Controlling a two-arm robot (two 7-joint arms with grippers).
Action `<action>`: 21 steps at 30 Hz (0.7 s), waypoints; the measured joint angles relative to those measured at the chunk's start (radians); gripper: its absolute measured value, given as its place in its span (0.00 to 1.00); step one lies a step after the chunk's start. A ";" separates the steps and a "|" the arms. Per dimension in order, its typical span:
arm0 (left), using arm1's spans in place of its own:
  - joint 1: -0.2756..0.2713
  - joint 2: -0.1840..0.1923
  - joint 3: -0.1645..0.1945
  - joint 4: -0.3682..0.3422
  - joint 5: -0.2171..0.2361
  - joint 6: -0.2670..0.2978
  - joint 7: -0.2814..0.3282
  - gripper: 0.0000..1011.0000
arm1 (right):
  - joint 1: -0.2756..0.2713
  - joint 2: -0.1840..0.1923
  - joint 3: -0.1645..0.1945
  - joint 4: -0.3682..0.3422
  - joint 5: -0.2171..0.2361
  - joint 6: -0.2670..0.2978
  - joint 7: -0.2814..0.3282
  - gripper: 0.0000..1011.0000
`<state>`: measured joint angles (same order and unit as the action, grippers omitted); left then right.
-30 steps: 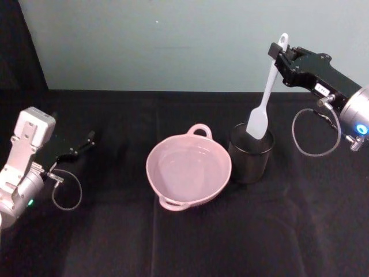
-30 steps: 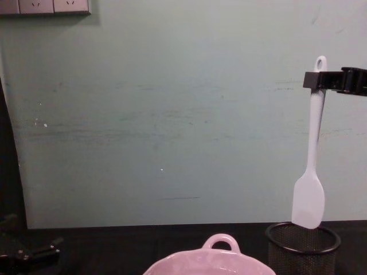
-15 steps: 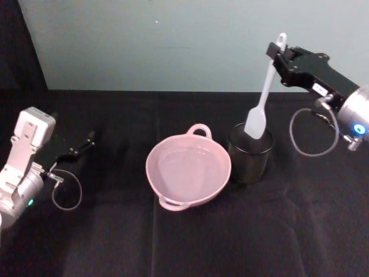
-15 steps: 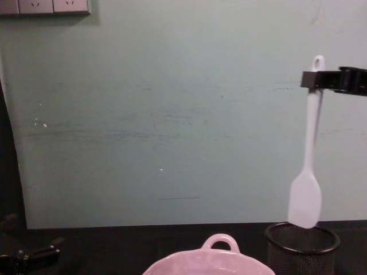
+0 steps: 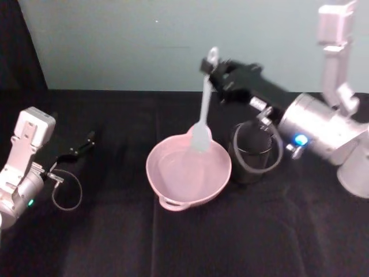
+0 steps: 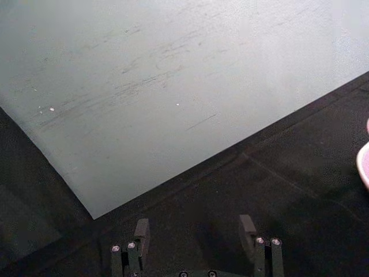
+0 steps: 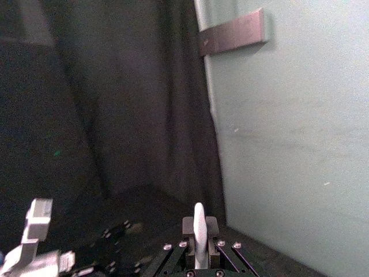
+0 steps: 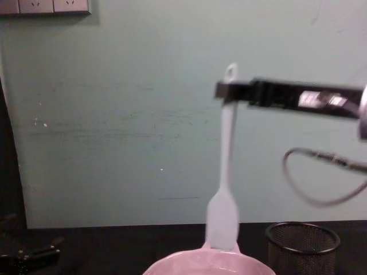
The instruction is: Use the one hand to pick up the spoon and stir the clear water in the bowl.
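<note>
One spoon (image 5: 203, 109), gripped by the right pincer (image 5: 209, 67), hangs over one bowl (image 5: 151, 168); left pincer (image 6: 194, 226) released.

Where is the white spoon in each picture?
Head view: spoon upright mid-picture in right pincer, head over pink bowl.
Chest view: right of centre, above bowl's rim.
Right wrist view: handle end between pincer's fingers.
Left wrist view: bowl's edge beyond open left pincer.
Shared landmark: bowl.

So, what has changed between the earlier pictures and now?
The right claw, shut on the spoon, carried it to the robot's left, from above the mesh cup to above the far side of the bowl. It kept its hold the whole time. The bowl, the mesh cup and the parked left claw stayed as they were.
</note>
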<state>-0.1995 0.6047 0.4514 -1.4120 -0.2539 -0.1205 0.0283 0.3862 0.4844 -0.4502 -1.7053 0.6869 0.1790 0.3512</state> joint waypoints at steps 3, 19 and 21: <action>0.000 0.000 0.000 0.000 0.000 0.000 0.000 1.00 | 0.001 -0.022 -0.033 0.044 -0.020 -0.018 0.022 0.12; 0.000 0.000 0.000 0.000 0.000 0.000 0.000 1.00 | -0.035 -0.061 -0.092 0.175 -0.122 -0.127 0.113 0.12; 0.000 0.000 0.000 0.000 0.000 0.000 0.000 1.00 | -0.029 -0.077 -0.094 0.194 -0.127 -0.134 0.123 0.12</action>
<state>-0.1995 0.6047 0.4514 -1.4120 -0.2539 -0.1205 0.0283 0.3575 0.4076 -0.5446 -1.5111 0.5596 0.0454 0.4744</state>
